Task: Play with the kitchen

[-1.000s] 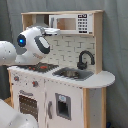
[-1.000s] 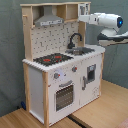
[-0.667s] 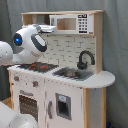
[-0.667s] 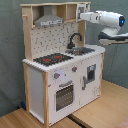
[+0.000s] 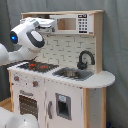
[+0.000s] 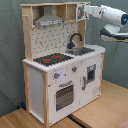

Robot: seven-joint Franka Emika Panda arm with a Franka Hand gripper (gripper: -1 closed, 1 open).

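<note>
Compared with a second ago, we see the arm's white wrist lifted from in front of the tiled back wall to the level of the upper shelf, so that the gripper [image 6: 82, 11] now sits right at the top of the kitchen [image 5: 75, 95]. In the second exterior view it meets the upper cabinet at that view's right end; in the first exterior view it lies just to the first exterior view's left of the small microwave [image 5: 72, 23]. We cannot tell how far its fingers are parted or whether they have hold of anything.

We find the kitchen standing on a wooden floor [image 6: 100, 107] before a dark curtain [image 6: 10, 55], unmoved. Its black-red stovetop [image 6: 53, 59] and its sink [image 6: 82, 50] lie side by side on the white counter, with the black faucet [image 6: 75, 39] rising behind the sink. A grey hood [image 6: 48, 20] hangs above the stovetop, and the oven door [image 6: 64, 95] is closed below it.
</note>
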